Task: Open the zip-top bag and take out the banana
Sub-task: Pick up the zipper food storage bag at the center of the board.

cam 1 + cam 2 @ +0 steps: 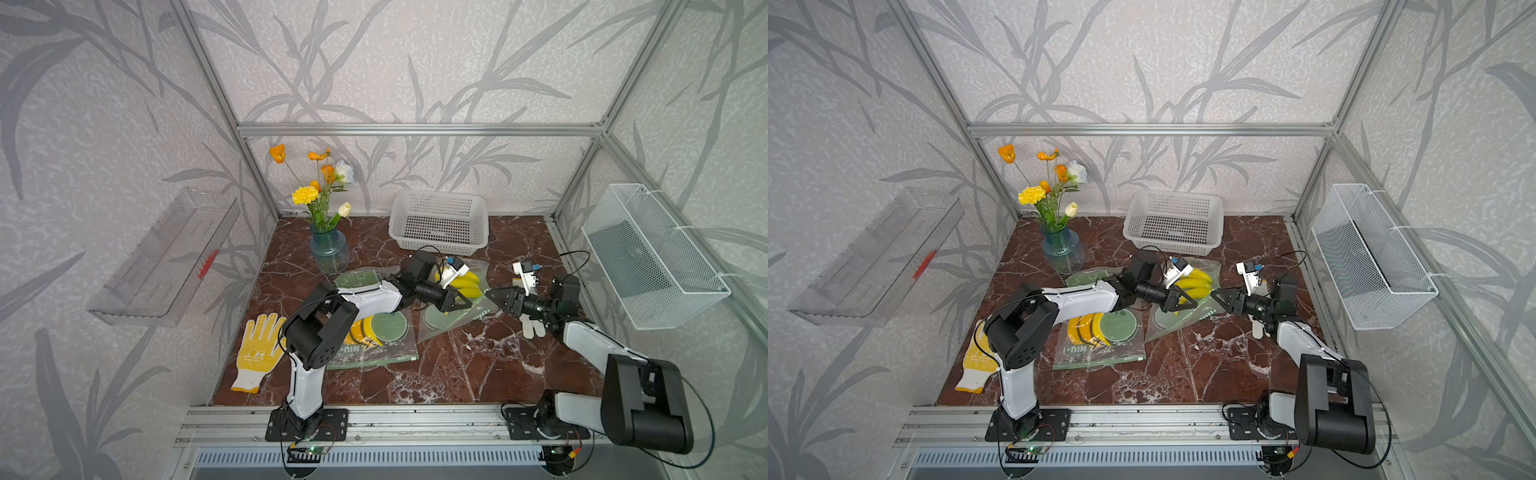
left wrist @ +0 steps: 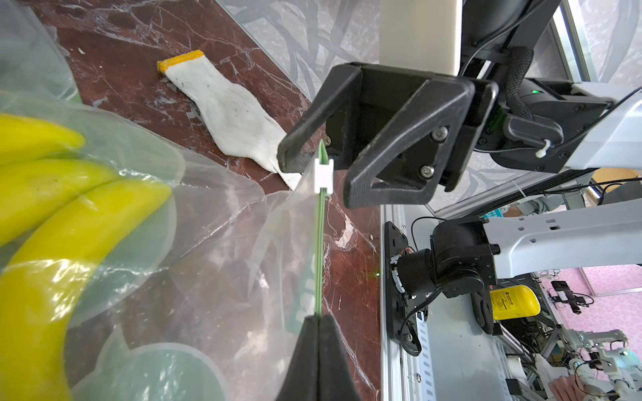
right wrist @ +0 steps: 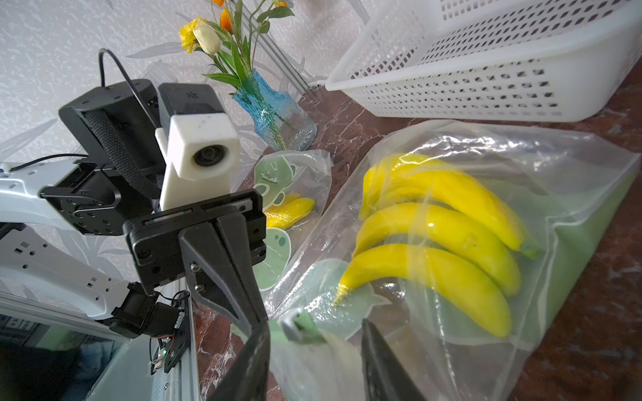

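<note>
In both top views the desk bears two bags: the zip-top bag near its middle, in front of one basket, and another to its left. Two gloves lie there, one by each side edge

Left wrist view: the left gripper is pinched tight on the bag's green zip strip. The right gripper straddles one white slider, jaws apart, holding nothing

Right wrist view: three bananas lie inside the bag, the slider between the right gripper's spread fingers

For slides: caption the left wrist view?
Left jaws pinch the bag by its zip; open right jaws straddle the slider.
</note>
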